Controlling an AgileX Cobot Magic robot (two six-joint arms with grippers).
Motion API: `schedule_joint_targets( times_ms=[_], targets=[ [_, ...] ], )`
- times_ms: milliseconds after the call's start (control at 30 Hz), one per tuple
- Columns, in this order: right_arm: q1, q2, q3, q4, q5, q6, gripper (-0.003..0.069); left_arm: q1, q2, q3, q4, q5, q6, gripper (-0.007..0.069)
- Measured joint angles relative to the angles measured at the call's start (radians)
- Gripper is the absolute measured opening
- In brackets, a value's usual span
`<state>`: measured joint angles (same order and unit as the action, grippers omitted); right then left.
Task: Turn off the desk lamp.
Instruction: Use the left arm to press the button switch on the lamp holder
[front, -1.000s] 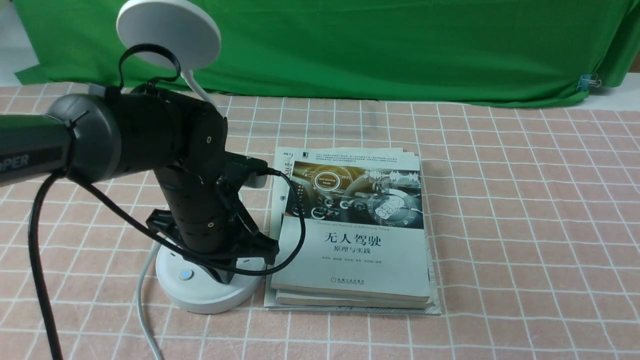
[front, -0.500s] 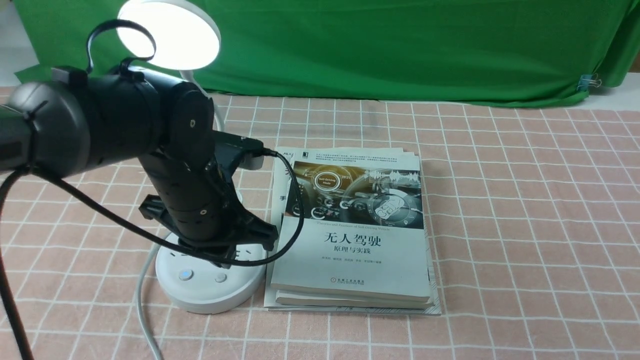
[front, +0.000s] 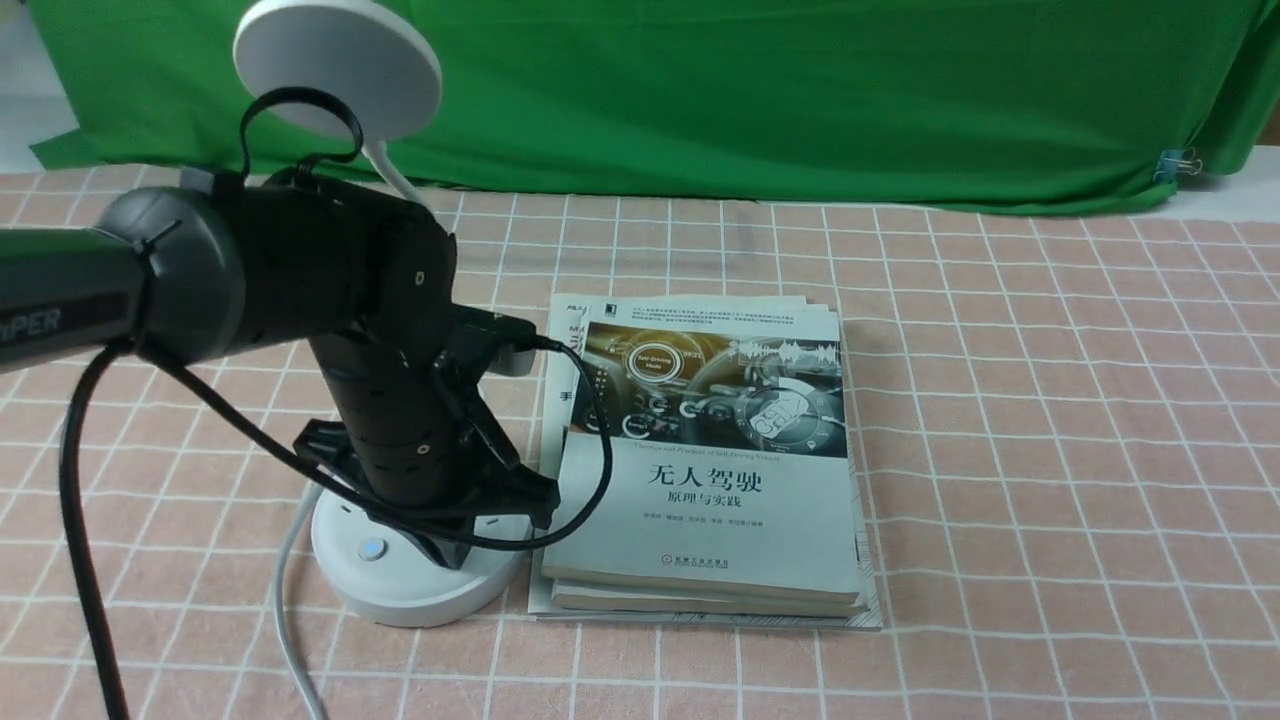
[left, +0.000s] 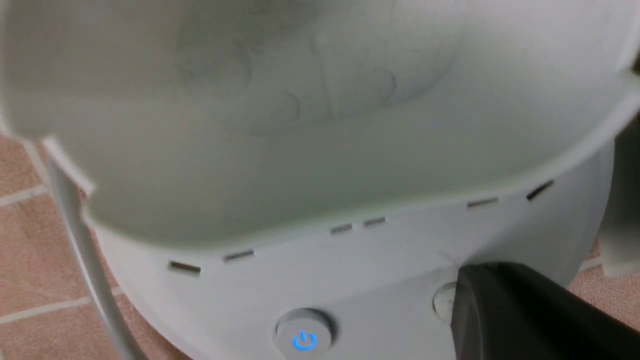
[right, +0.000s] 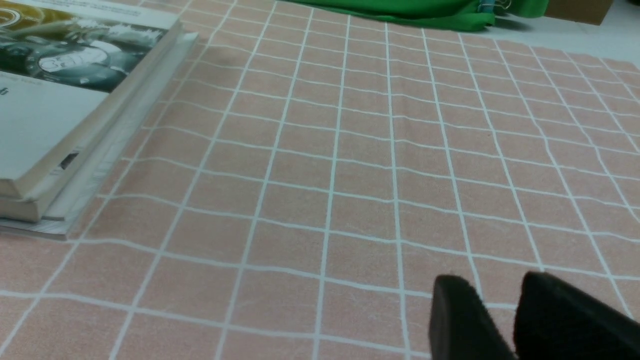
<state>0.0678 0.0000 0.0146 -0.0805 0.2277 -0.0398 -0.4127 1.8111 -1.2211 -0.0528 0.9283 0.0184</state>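
lamp: base (front: 418, 590) stands flat on the gridded table (front: 1050, 450), left of centre in the front view; taken as landmark. disc head (front: 340, 65) is high above the base, tilted, its underside grey and unlit. neck (front: 392, 172) runs down from the head; its lower part is hidden by the left arm (front: 280, 270). cup (left: 350, 165) rises from the base, hollow side showing in the left wrist view. power button (left: 304, 335), on the near part of the base, shows a blue glowing symbol; second button (left: 445, 300) lies to its right, partly covered.

left gripper (left: 492, 270): fingertips together, nothing seen between them, at the second button on the base. contact or press cannot be told.

right gripper (right: 495, 277): fingertips apart, a gap between them, over the table; exact place relative to the base cannot be told.

surroundings: books (front: 705, 500) in a stack, just right of the base. pale cord (front: 285, 600) runs along the left of the base toward the near edge of view. green cloth (front: 750, 100) hangs well beyond the base.
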Motion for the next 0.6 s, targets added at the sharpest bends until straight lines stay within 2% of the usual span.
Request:
schedule_joint_targets(
  times_ms=[333,600],
  targets=[
    [0.0,0.0,0.0,0.0,0.0,0.0,0.024,-0.01,-0.228,0.047,-0.01,0.048,0.0,0.0006],
    [0.0,0.0,0.0,0.0,0.0,0.0,0.024,-0.009,-0.368,0.243,-0.014,-0.103,-0.018,0.0006]
  ],
)
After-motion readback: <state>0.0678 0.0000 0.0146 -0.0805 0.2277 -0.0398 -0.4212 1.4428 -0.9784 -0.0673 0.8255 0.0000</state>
